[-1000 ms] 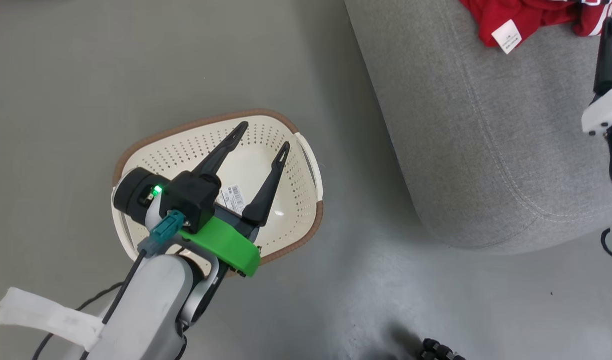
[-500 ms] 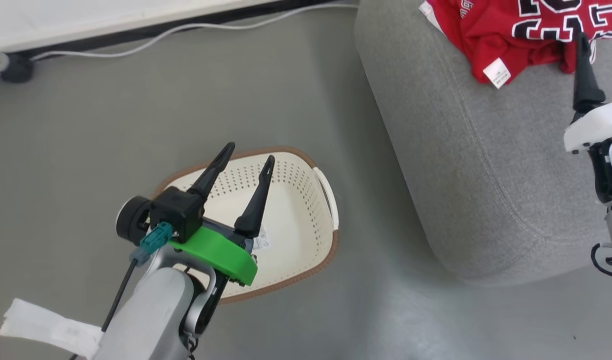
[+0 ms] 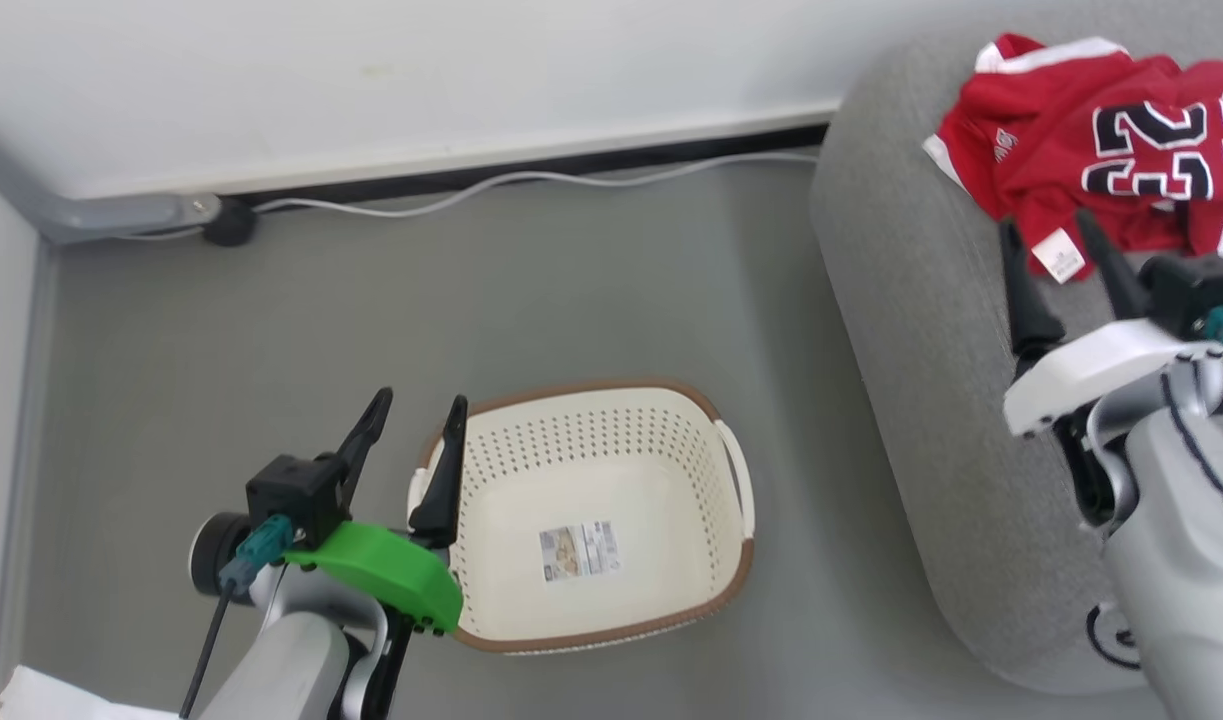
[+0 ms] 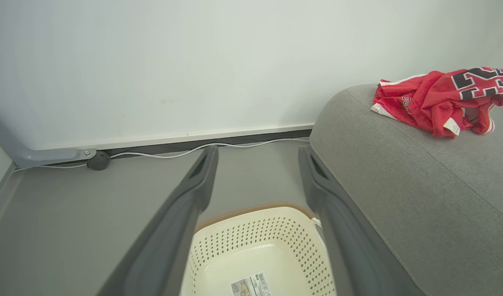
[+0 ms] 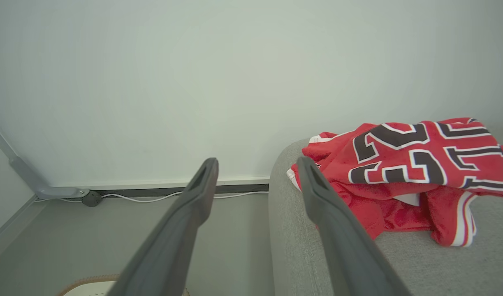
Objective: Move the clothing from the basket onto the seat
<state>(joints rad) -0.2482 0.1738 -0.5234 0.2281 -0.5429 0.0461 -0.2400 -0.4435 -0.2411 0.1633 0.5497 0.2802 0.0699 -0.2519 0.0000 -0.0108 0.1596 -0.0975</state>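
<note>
The red clothes (image 3: 1091, 170) lie heaped on top of the sofa (image 3: 931, 330), at its end by the wall (image 3: 471, 80). They look light, soft, limp and likely slick, best pinched at a raised fold or trimmed hem. Beside the sofa on the floor (image 3: 471, 280), the basket (image 3: 591, 440) is bare but for a sticker (image 3: 576, 552); the right fingers (image 3: 1023, 295) over the sofa and the left fingers (image 3: 443, 470) by the basket's rim both stand spread, holding nothing.

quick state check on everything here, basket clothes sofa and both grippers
clothing, crumpled in a heap on the seat
basket, upright, empty but for its sticker label
seat, holding the clothing
left gripper, open, empty, by the basket's rim
right gripper, open, empty, near the clothing
</note>
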